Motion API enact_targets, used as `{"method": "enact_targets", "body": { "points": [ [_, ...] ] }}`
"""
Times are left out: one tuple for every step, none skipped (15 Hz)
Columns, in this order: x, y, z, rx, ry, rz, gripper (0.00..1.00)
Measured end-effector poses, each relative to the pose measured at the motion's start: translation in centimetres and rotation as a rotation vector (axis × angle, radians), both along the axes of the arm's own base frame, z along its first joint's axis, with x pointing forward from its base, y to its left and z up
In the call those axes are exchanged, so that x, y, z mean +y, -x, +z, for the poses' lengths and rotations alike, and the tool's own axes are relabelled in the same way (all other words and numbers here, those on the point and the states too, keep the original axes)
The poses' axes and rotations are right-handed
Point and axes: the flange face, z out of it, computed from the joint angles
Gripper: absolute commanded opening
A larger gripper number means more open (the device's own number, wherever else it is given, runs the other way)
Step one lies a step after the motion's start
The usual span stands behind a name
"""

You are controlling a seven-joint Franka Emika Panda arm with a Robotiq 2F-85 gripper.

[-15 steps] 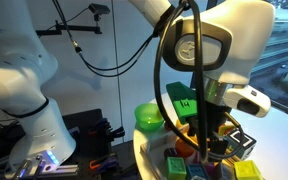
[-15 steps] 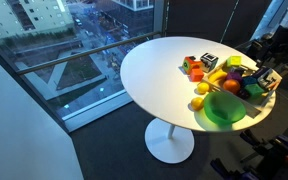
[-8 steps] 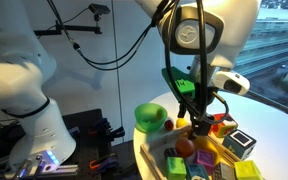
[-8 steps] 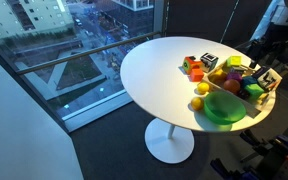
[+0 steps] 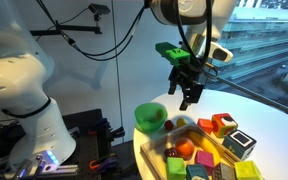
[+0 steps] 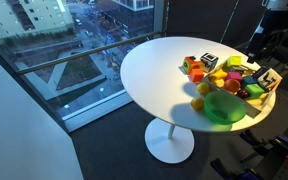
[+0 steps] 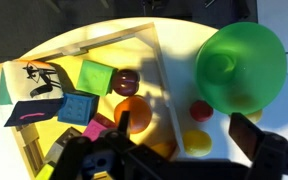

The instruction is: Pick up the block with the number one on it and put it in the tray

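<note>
gripper (image 5: 189, 96) has just lifted clear, jaws wide and empty, high over the tray (image 5: 169, 135), the block (image 5: 174, 166) seemingly inside at its 7 o'clock corner, so the job looks done.

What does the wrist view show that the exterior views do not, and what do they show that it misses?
Only the wrist view looks straight down into the tray, where a green block, a dark ball and an orange ball lie. Only the exterior views show the gripper hanging high above the round table, and the dark-framed white cube. Both show the green bowl beside the tray.
</note>
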Motion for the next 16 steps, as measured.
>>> {"method": "enact_targets", "body": {
  "points": [
    [0.8, 0.0, 0.8, 0.011, -0.005, 0.016, 1.00],
    [1.5, 0.0, 1.5, 0.020, -0.008, 0.030, 1.00],
    [2.1, 0.0, 2.2, 0.027, -0.009, 0.044, 1.00],
    [2.7, 0.1, 2.8, 0.038, -0.008, 0.059, 1.00],
    [3.2, 0.2, 3.5, 0.050, -0.005, 0.074, 1.00],
    [3.7, 0.3, 4.1, 0.059, -0.003, 0.087, 1.00],
    [4.2, 0.5, 4.8, 0.067, 0.002, 0.101, 1.00],
    [4.6, 0.6, 5.5, 0.073, 0.008, 0.114, 1.00],
    [5.0, 0.8, 6.1, 0.073, 0.014, 0.126, 1.00],
    [5.4, 0.9, 6.7, 0.069, 0.023, 0.137, 1.00],
    [5.7, 1.0, 7.2, 0.061, 0.031, 0.147, 1.00],
    [6.0, 1.1, 7.8, 0.049, 0.039, 0.155, 1.00],
    [6.2, 1.2, 8.3, 0.039, 0.045, 0.162, 1.00],
    [6.5, 1.4, 8.9, 0.026, 0.050, 0.167, 1.00],
    [6.7, 1.5, 9.5, 0.012, 0.053, 0.172, 1.00],
    [6.9, 1.6, 10.1, -0.003, 0.057, 0.176, 1.00]
  ]
}}
